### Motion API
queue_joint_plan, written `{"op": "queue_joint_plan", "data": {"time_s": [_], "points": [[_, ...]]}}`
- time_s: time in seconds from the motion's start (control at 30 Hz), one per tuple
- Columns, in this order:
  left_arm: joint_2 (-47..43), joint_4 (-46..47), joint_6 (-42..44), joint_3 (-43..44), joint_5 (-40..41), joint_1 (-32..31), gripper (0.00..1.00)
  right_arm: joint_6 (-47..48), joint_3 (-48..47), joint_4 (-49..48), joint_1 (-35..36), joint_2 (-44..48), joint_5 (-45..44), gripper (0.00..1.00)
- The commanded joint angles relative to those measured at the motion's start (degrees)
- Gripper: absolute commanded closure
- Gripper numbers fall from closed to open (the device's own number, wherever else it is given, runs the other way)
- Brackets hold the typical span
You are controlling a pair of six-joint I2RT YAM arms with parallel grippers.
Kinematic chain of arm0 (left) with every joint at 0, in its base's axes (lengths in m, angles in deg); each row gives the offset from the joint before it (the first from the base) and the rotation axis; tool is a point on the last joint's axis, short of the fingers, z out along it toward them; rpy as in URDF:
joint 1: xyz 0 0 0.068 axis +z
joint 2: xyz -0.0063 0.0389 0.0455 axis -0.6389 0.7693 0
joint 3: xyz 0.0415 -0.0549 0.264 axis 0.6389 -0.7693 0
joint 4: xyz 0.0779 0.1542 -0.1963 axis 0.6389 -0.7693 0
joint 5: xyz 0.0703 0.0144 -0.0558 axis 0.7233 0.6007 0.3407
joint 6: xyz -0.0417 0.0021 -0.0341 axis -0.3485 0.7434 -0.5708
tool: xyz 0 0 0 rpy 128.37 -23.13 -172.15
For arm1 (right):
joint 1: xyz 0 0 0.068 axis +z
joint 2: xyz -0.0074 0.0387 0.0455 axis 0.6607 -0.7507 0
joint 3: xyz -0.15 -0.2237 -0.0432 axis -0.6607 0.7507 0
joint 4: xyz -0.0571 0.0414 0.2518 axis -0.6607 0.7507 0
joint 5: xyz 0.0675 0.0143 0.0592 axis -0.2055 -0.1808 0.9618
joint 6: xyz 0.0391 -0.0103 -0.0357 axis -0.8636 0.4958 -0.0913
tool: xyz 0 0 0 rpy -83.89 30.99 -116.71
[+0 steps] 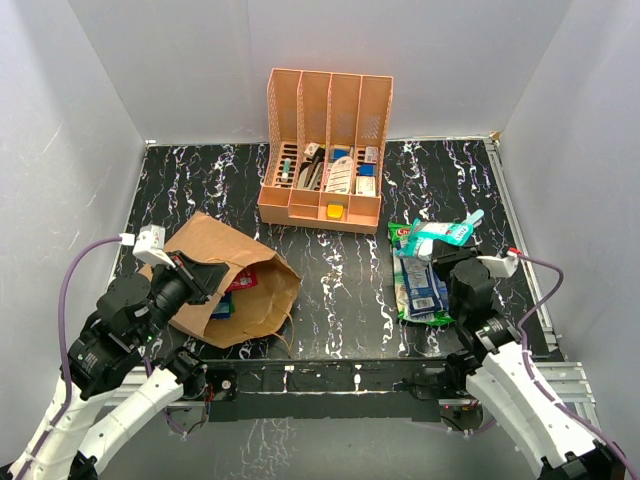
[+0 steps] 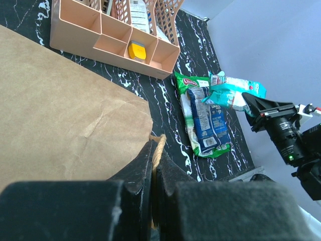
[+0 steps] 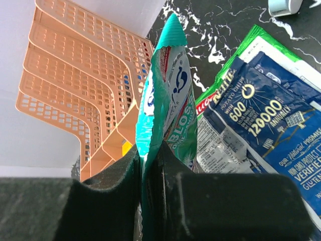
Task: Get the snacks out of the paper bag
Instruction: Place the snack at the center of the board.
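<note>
Roughly, the job looks a little past halfway. The left gripper (image 2: 154,156) has its fingers closed tight on the thin twisted paper-cord handle (image 2: 158,146) of the brown kraft paper bag (image 1: 215,250). The bag lies flat on its side on the black marbled table (image 1: 340,270), spreading out beneath and beyond those fingers. Its long axis runs from the gripper's far left to its near right, and the open mouth faces right, towards the other arm.

Just inside that mouth, close beside the left fingertips, a red glossy packet (image 1: 243,279) and a small blue packet (image 1: 222,309) show. Those at least are left to take out; whether more lie deeper inside cannot be told.

Further right, well apart from the bag, a green glossy packet (image 2: 188,83) lies flat with a dark blue printed packet (image 2: 210,125) on top of it. Both have their length running near to far, and they rest just under the right gripper (image 3: 150,165). That gripper is pinched shut on a teal glossy plastic packet (image 3: 168,100). In its wrist view the packet stands edge-on and reaches out past the fingertips, its crimped end pointing away from the hand. I judge it is out of the bag but not yet released.
</note>
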Motion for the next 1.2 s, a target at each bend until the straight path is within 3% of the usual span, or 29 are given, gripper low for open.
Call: {"op": "queue_joint_plan", "data": {"time_s": [0.0,0.3,0.63,0.83,1.1,1.17], "points": [[-0.4,-0.6,0.5,1.5,0.6,-0.2,1.00,-4.4,4.8,-7.0,-0.7,4.2,-0.5,0.93],[-0.6,-1.1,0.5,1.7,0.7,-0.2,1.00,-4.8,12.5,-7.2,-1.0,10.5,-4.7,0.93],[-0.2,-0.6,0.4,1.2,0.5,-0.2,1.00,-9.4,16.6,2.0,-1.1,14.7,-6.8,0.92],[-0.2,-0.4,0.1,0.6,0.4,-0.2,1.00,-13.2,15.9,10.8,-1.1,13.9,-7.1,0.77],[-0.5,-0.4,0.0,0.6,0.2,-0.2,1.00,-19.6,11.5,22.1,-1.0,7.3,-4.9,0.70],[-0.7,-0.4,0.0,0.5,0.2,-0.2,1.00,-19.4,9.8,24.3,-1.0,6.8,-4.5,0.64]]}}
